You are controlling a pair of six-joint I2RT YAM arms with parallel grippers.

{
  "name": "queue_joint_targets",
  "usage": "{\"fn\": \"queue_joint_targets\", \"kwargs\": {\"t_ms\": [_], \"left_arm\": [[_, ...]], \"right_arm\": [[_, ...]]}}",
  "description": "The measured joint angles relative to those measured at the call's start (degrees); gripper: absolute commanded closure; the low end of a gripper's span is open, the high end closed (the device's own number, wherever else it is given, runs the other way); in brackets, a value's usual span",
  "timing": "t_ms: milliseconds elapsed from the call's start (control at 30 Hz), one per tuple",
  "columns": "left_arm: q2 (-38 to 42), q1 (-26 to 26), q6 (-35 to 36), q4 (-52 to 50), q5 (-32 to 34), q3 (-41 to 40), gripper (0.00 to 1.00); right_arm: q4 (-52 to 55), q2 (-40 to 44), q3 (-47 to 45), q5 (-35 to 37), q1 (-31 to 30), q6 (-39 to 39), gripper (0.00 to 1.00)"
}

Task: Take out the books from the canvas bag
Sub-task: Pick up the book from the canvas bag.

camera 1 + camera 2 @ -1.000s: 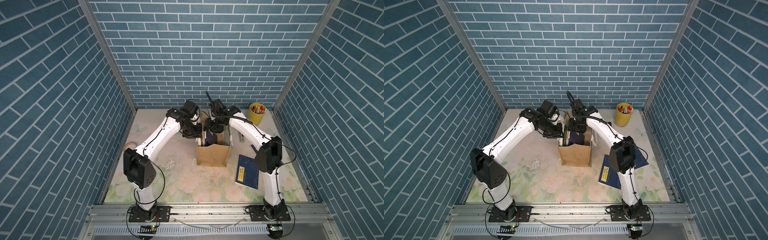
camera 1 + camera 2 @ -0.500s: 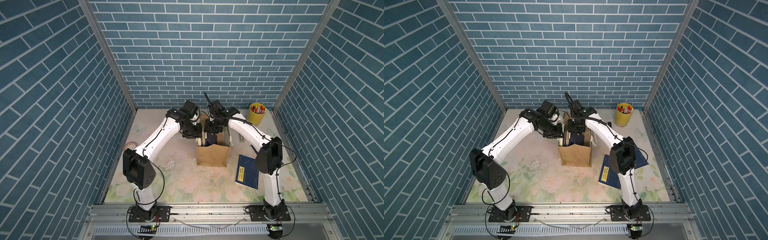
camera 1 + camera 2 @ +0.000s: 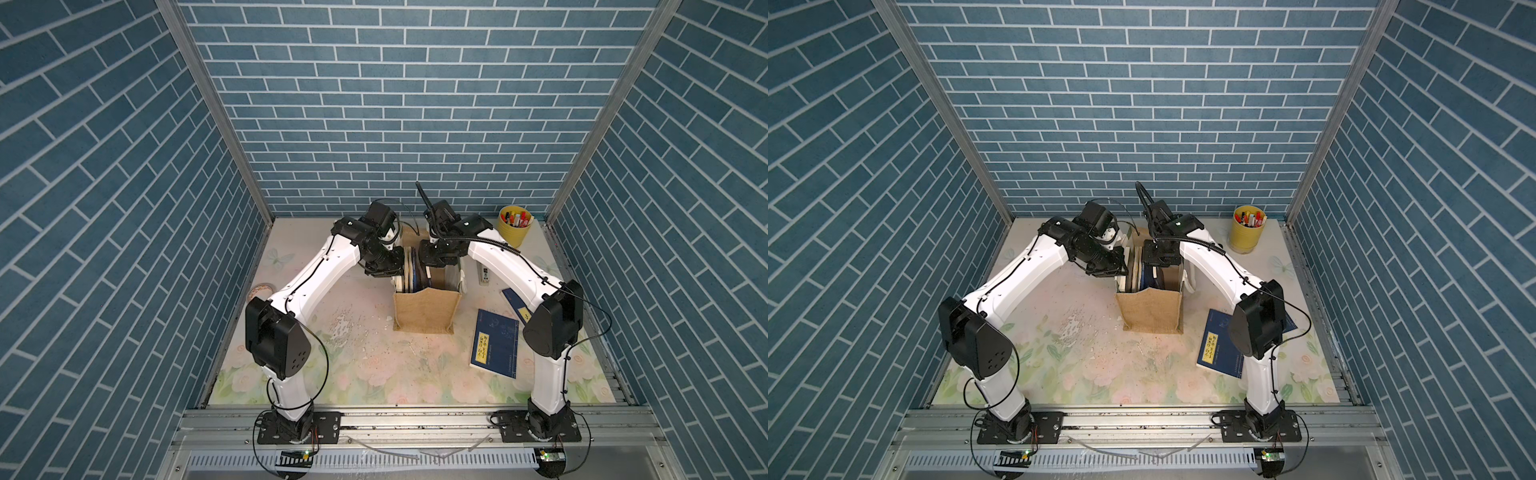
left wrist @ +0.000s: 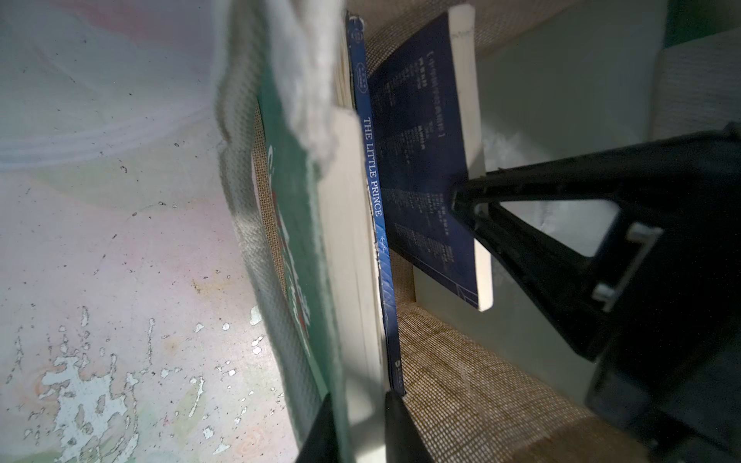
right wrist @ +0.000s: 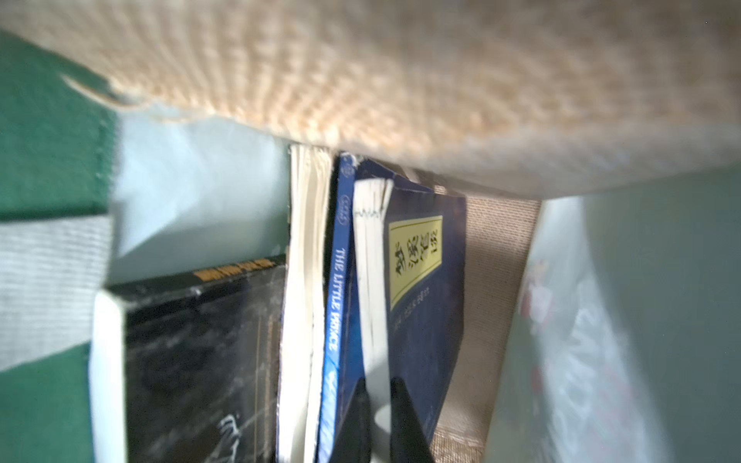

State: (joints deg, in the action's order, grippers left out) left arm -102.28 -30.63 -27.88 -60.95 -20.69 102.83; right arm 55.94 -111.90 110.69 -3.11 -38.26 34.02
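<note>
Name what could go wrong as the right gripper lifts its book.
The right gripper pinches only the edge of the yellow-labelled blue book; it may slip or swing.
The Little Prince book stands right beside it and could drag upward.
The canvas bag, held at one wall by the left gripper, could tip.

Visible in both top views: round yellow cup (image 3: 515, 232) (image 3: 1246, 237) of coloured markers, upright in the far right corner of the flower-printed desk (image 3: 374, 370); pale tape roll (image 3: 261, 289) at its left edge.
</note>
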Motion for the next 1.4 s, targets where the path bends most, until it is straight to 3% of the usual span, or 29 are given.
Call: {"fn": "queue_joint_targets", "kwargs": {"t_ms": [633,700,867,1200,1400], "left_arm": [[0.1,0.0,0.1,0.0,0.0,0.0,0.71],[0.2,0.0,0.0,0.0,0.0,0.0,0.68],[0.3,0.0,0.2,0.0,0.0,0.0,0.66],[0.3,0.0,0.3,-0.2,0.3,0.0,0.66],[0.3,0.0,0.2,-1.3,1.9,0.1,0.66]], "right_arm": [[4.6,1.9,-4.7,1.9,1.4,0.1,0.79],[5.5,1.0,-4.8,1.7,1.4,0.1,0.82],[6.3,0.3,-5.2,1.4,1.4,0.2,1.00],[5.9,4.3,-5.5,1.4,1.3,0.0,1.00],[8.3,8.5,-1.2,1.9,1.3,-0.5,1.00]]}}
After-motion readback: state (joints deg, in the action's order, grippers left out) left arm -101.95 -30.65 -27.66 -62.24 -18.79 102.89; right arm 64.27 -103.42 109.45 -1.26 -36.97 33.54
